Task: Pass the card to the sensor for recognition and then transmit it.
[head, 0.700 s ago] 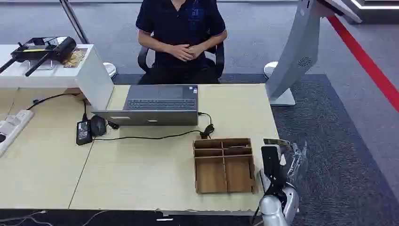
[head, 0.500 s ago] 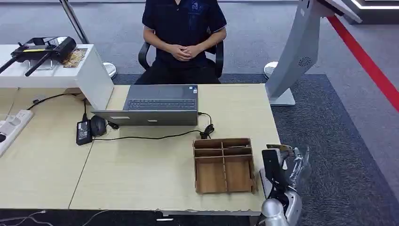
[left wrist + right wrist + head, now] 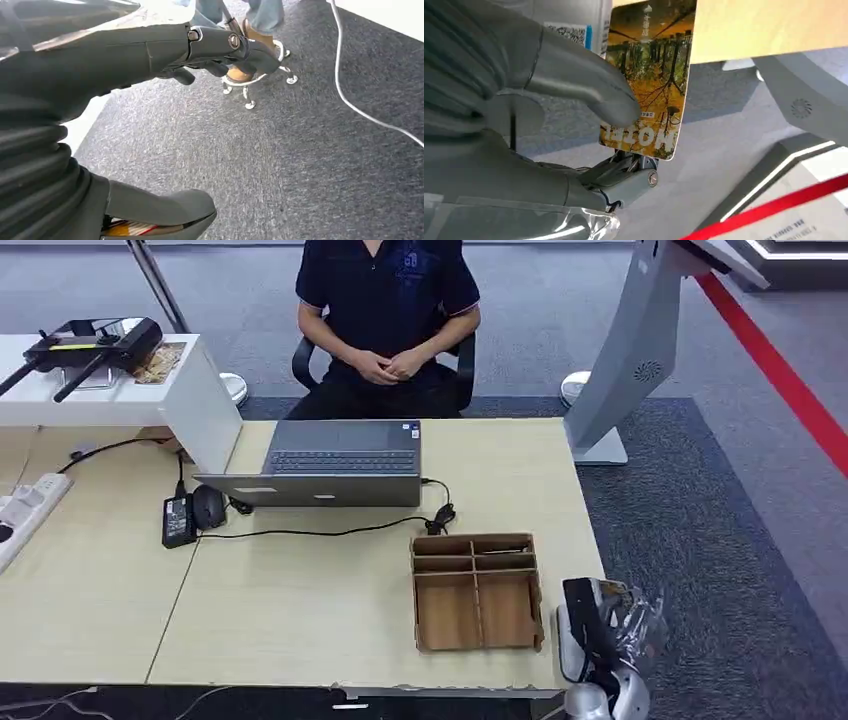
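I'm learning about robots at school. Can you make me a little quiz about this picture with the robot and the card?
1. True or false: the right hand holds the card.
2. What sits open on the table in front of the person? A) laptop B) book C) tablet
3. Fill in: the wooden organizer tray lies on the ____.

Key: 1 true. 2 A, the laptop. 3 table.
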Controlling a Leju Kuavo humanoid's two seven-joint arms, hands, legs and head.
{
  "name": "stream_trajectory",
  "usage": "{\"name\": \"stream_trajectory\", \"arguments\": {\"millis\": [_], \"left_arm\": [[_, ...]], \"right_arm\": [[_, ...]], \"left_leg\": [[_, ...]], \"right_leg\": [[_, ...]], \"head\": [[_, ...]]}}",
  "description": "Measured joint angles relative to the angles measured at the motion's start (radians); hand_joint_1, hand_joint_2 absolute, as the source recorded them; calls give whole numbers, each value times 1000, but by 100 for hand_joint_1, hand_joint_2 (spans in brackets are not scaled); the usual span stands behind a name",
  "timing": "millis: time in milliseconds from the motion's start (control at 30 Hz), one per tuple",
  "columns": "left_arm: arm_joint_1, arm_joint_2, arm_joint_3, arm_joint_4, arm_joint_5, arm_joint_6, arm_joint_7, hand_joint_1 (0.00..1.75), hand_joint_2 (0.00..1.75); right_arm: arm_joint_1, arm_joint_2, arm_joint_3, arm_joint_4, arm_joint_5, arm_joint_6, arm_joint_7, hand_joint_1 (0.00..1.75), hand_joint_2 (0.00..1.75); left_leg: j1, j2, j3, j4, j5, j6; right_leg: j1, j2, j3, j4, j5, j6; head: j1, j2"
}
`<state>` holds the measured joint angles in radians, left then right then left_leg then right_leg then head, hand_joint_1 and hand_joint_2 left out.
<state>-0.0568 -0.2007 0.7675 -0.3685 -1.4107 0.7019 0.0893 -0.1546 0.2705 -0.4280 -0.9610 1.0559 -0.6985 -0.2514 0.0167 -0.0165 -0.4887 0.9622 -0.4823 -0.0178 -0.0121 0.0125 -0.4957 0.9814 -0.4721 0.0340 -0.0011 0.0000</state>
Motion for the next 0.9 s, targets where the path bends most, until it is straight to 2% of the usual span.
{"name": "stream_trajectory", "arguments": {"millis": [533,900], "left_arm": [[0,-1,9,-3,-3,0,-6,0,175],[0,-2,10,-8,0,0,-8,0,175]], "right_arm": [[-47,22,-50,58,-42,0,-77,175,175],[-57,35,-24,25,-152,0,-175,175,175]], "left_leg": [[0,0,0,0,0,0],[0,0,0,0,0,0]], "right_leg": [[0,0,0,0,0,0],[0,0,1,0,0,0]], "head": [[0,0],[0,0]]}}
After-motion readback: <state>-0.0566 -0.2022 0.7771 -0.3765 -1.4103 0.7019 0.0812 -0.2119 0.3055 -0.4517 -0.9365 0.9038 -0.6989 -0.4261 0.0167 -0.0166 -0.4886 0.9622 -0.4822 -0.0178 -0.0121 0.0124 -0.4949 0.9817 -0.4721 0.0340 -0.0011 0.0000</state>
